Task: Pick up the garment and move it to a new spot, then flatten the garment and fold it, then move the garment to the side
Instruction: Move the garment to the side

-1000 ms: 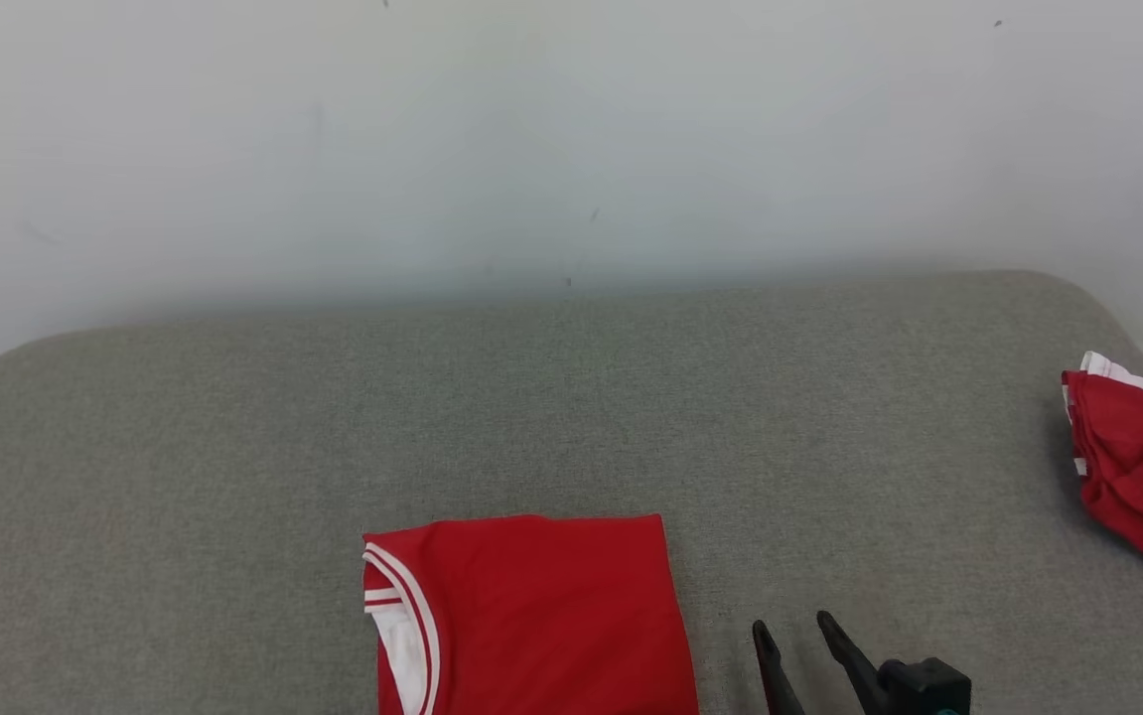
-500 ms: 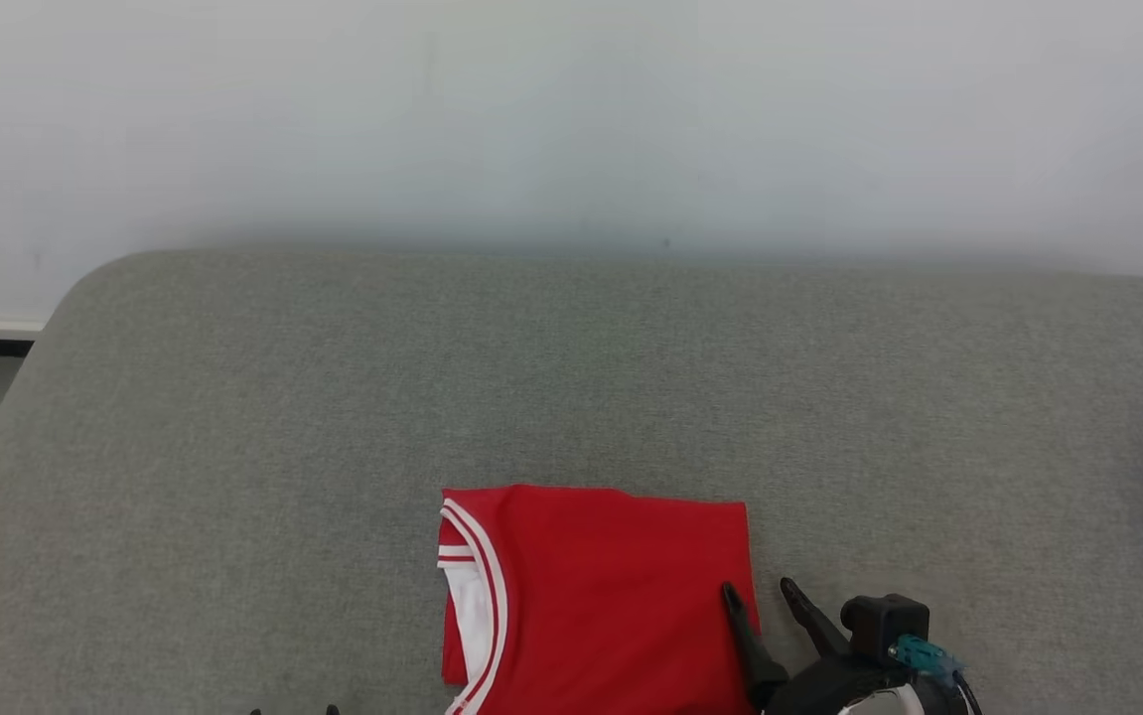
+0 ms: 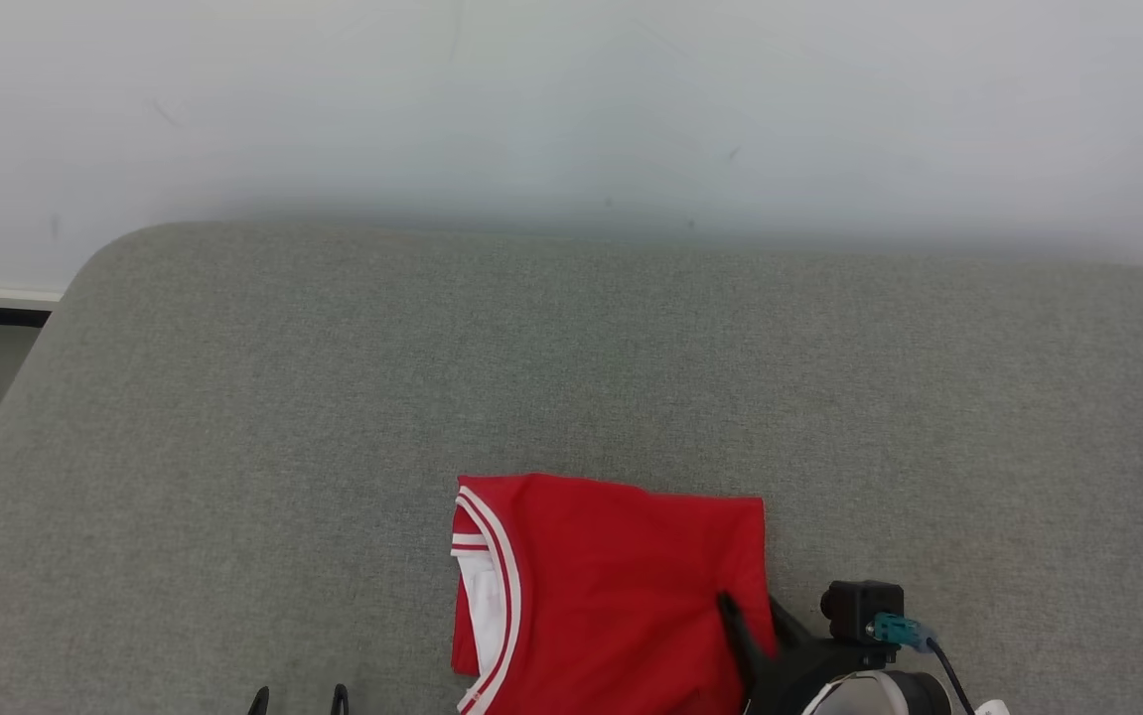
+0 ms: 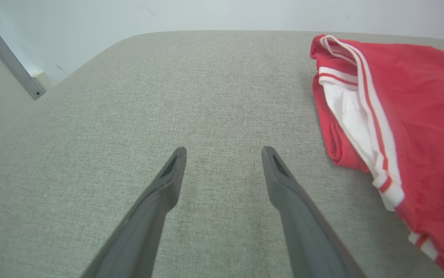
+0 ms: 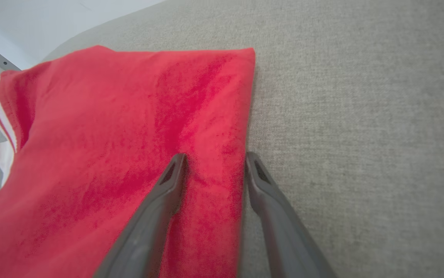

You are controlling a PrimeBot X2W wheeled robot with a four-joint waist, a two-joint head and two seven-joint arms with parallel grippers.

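On grey cushion (image 3: 333,397), garment (image 3: 611,586), edge between right fingers (image 5: 167,185) (left fingers (image 4: 167,181) apart).

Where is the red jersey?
The red jersey lies at head view's bottom centre on the grey cushion, its right edge straddled by the right end effector.

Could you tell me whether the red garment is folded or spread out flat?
Folded. The garment lies as a compact rectangle on the grey cushion, its striped collar at one edge over doubled layers.

We show a red garment (image 3: 621,596), trim striped white and red, on grey upholstery (image 3: 333,397); right gripper (image 5: 215,159) fingers (image 5: 148,231) dark grey.
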